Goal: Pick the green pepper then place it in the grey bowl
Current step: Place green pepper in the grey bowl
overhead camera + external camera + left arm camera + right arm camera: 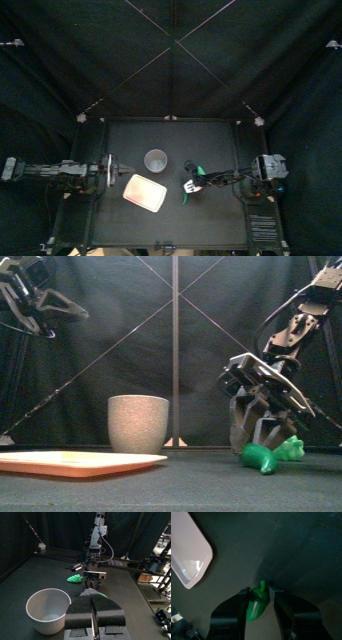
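Right wrist view, jaws clasping green pepper point(256, 607)

No text, label or number readable anywhere. Green pepper point(269, 454), grey cup point(138, 424), pink tray point(80, 462): all plain, far as I see.

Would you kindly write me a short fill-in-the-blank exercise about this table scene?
The right gripper has its jaws closed on the green ____. The grey bowl stands ____ on the table. The left gripper hangs high, its jaws ____.
Missing words: pepper; upright; shut.
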`<state>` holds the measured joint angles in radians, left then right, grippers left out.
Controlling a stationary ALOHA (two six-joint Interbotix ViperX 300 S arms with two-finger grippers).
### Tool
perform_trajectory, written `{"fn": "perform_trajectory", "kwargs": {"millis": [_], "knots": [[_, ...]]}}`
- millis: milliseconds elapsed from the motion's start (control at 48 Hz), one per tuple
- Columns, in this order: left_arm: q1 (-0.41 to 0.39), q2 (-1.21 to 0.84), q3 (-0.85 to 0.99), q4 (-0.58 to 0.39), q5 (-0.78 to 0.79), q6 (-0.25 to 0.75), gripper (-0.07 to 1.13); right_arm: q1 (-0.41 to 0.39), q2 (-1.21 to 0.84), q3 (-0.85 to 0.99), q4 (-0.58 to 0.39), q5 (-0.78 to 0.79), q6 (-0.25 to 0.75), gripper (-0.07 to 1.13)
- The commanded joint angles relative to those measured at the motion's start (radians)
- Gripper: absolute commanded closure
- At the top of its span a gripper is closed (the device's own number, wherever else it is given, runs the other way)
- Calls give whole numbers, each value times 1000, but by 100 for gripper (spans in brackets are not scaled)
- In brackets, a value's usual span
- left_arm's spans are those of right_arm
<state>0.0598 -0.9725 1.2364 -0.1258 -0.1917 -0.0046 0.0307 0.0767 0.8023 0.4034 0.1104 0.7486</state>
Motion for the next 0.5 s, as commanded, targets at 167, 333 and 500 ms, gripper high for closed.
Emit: {"fn": "perform_trajectory", "kwargs": {"millis": [167,333,500], "knots": [[2,2,-17,0,-2,3,97,14,-5,-43,-11,3,-3,37],[2,2,-17,2,0,3,97,8,-40,-84,-72,11,-3,37],[2,2,-17,2,0,3,97,-8,-104,-124,-141,15,-3,37]]}}
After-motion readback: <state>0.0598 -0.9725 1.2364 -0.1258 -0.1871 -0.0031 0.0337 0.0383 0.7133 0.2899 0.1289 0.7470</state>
